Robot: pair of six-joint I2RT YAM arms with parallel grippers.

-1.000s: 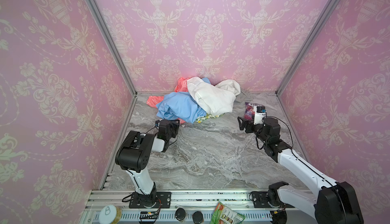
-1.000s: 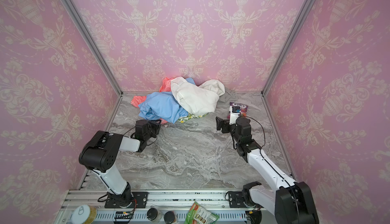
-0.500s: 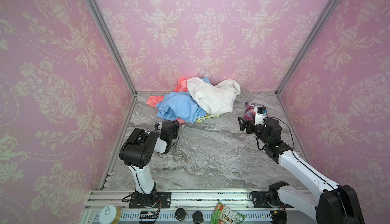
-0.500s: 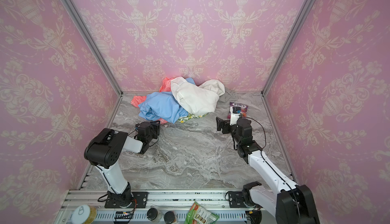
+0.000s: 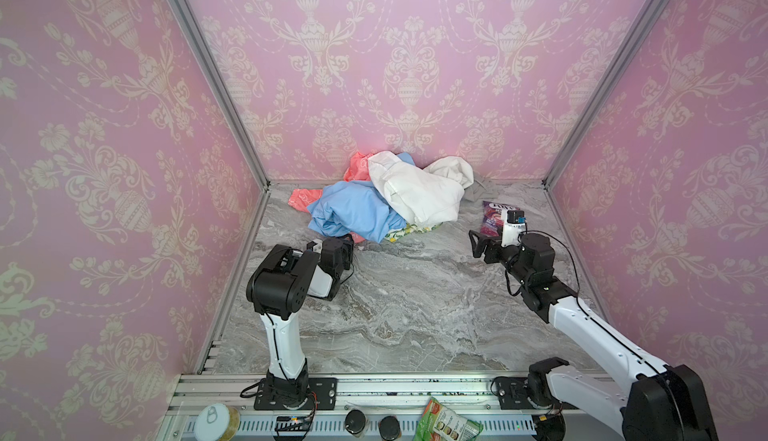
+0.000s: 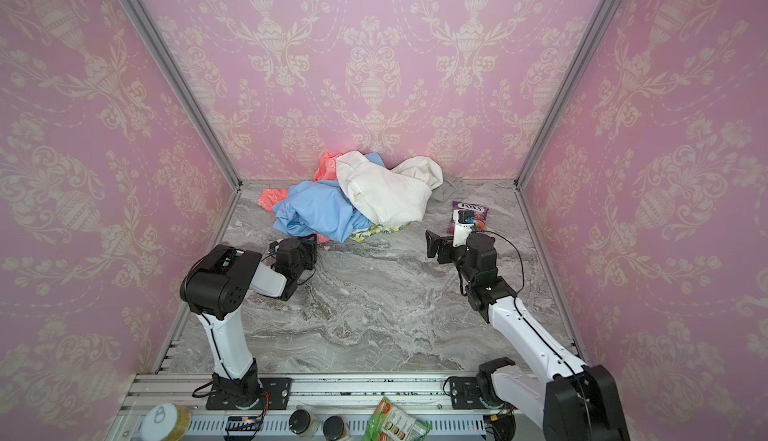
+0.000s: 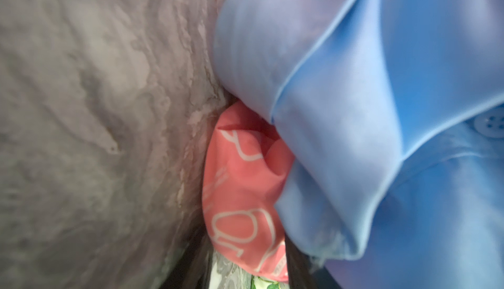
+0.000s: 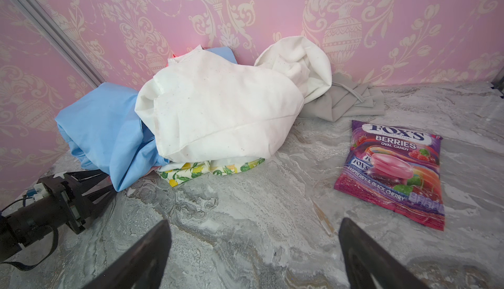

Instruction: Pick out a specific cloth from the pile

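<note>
The pile (image 5: 415, 197) lies against the back wall: a white cloth on top, a light blue cloth (image 5: 353, 210) in front of it, a lemon-print piece (image 8: 207, 170) underneath. The coral-pink cloth (image 5: 301, 198) with white outlines pokes out at the pile's left, back and near edge. In the left wrist view a rounded fold of the cloth (image 7: 240, 192) sits under the blue cloth, between the two dark fingers of my left gripper (image 7: 246, 271); the jaws stand part open around it, not pinching. In both top views that gripper (image 5: 347, 243) (image 6: 311, 241) is at the pile's near-left edge. My right gripper (image 8: 253, 246) hangs wide open and empty.
A purple candy packet (image 8: 392, 170) lies flat right of the pile, just beyond the right gripper (image 5: 484, 243). A grey cloth (image 8: 349, 102) is tucked behind the white one. A can, jars and a green packet (image 5: 449, 422) sit on the front rail. Walls close in on three sides.
The left arm has swung forward and pushed its gripper a little further into the pile's near edge. The right arm has hardly moved.
</note>
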